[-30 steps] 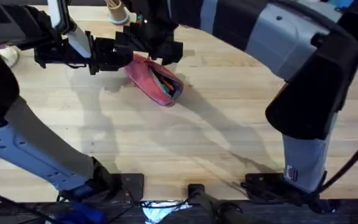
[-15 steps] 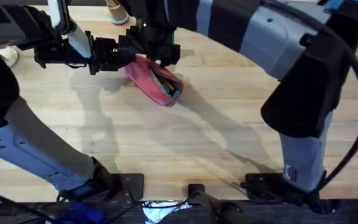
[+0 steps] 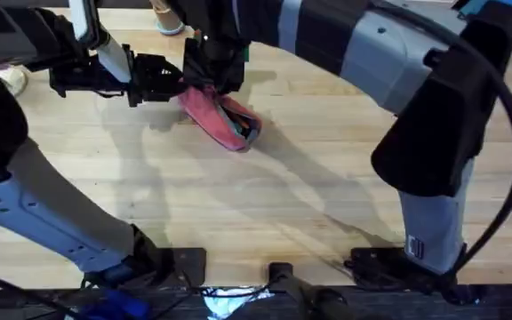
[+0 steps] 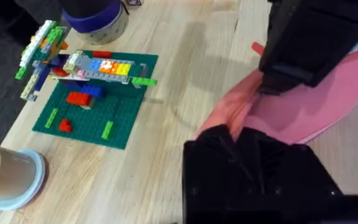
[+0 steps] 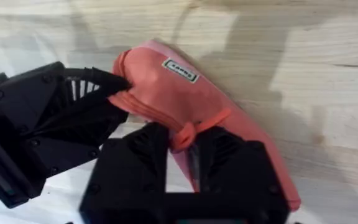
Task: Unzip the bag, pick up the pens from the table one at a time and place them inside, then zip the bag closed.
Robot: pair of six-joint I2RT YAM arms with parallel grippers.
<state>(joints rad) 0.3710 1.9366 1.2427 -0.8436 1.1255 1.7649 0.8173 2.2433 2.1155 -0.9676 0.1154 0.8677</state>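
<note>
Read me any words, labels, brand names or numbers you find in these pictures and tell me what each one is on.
Small white sewn label with dark letters on the pink fabric pencil pouch, right wrist view: too blurred to read.
Pale marking low on the right arm's grey upright link, overhead view: too small to read.
Nothing else carries legible text.

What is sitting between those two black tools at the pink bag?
The bag's pinched end. In the right wrist view, the left tool clamps its corner while the right tool is closing on its orange zipper pull.
</note>
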